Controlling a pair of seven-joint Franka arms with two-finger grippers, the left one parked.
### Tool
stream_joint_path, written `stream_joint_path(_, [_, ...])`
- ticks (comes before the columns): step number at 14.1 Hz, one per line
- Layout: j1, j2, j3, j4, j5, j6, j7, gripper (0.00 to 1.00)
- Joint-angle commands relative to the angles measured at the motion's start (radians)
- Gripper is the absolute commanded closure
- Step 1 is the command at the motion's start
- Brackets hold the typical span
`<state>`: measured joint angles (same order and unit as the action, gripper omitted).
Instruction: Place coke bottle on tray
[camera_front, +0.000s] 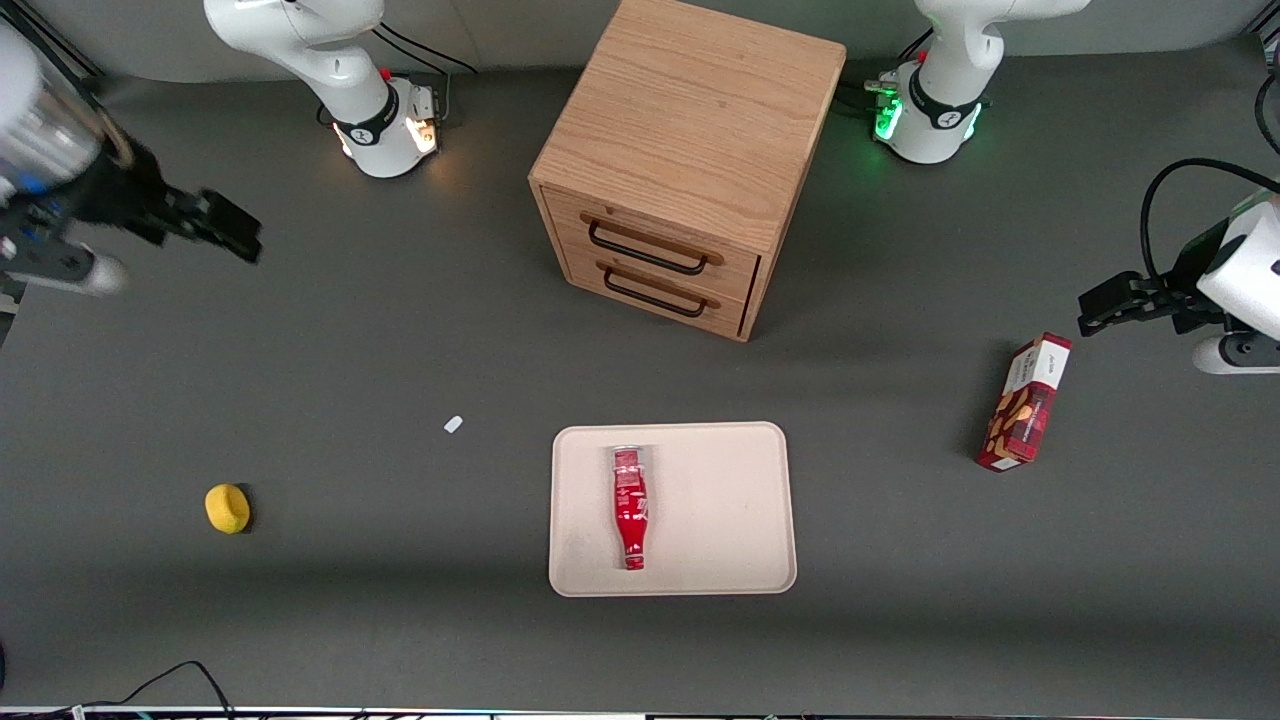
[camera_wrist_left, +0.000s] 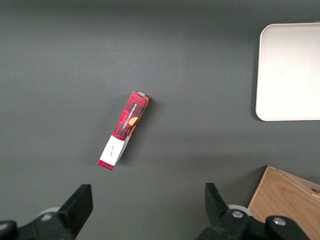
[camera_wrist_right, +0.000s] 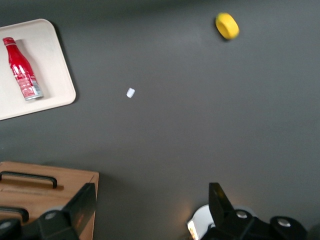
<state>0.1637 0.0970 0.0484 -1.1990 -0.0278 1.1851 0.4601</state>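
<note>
The coke bottle (camera_front: 631, 506) lies flat on the cream-beige tray (camera_front: 730, 500), narrow red neck toward the front camera, silvery end away from it. The bottle (camera_wrist_right: 22, 69) and the tray (camera_wrist_right: 52, 70) also show in the right wrist view. A corner of the tray (camera_wrist_left: 290, 70) shows in the left wrist view. My right gripper (camera_front: 222, 226) hangs high above the table toward the working arm's end, far from the tray. It is open and empty, its fingers (camera_wrist_right: 82, 202) spread wide over bare table.
A wooden two-drawer cabinet (camera_front: 680, 160) stands farther from the front camera than the tray. A yellow round object (camera_front: 228, 508) and a small white scrap (camera_front: 453, 424) lie toward the working arm's end. A red snack box (camera_front: 1025, 402) lies toward the parked arm's end.
</note>
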Motion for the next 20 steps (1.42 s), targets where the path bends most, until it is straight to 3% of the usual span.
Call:
stream_joint_path(1, [-0.006, -0.297, -0.076, -0.398, 0.042, 0.129, -0.05, 0.0])
stream_joint_path(3, [-0.004, -0.437, -0.078, -0.593, 0.042, 0.224, -0.052, 0.0])
stream_joint_path(5, [-0.004, -0.48, -0.081, -0.66, 0.04, 0.265, -0.049, 0.0])
stream_joint_path(20, [0.007, -0.375, -0.116, -0.556, 0.04, 0.249, -0.052, 0.0])
